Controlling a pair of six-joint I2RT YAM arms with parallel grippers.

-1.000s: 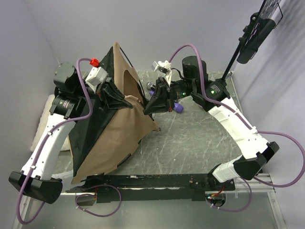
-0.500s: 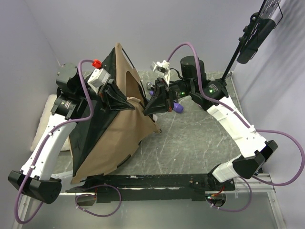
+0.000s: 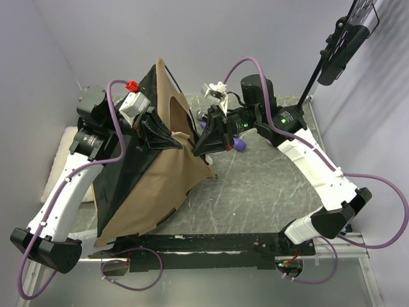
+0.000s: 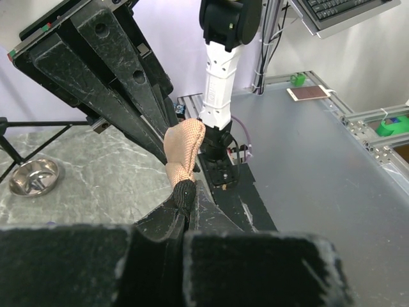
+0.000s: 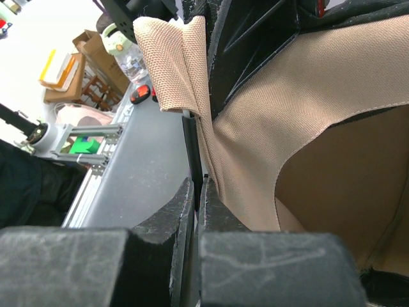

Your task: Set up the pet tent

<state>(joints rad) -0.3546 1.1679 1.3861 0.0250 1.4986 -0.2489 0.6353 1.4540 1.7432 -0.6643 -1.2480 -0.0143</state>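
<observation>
The tan fabric pet tent with black base (image 3: 156,185) stands partly raised on the left half of the grey table (image 3: 268,185). The left gripper (image 3: 174,142) is clamped on a fold of its tan fabric. The right gripper (image 3: 198,149) is pinched tight on a thin black pole whose tip goes into the tan fabric.

A robotics lab bench is filling the views. Two white-and-black robot arms (image 3: 313,167) are standing bolted at the near edge of a grey table (image 3: 268,192). Plain grey panels (image 3: 255,32) are walling it in, and a camera (image 3: 342,48) is hanging on a black stand. Aluminium framing rails (image 4: 374,116) are running alongside. A keyboard (image 4: 345,9) is lying on a raised shelf, and cardboard boxes (image 5: 96,46) are sitting beyond.
</observation>
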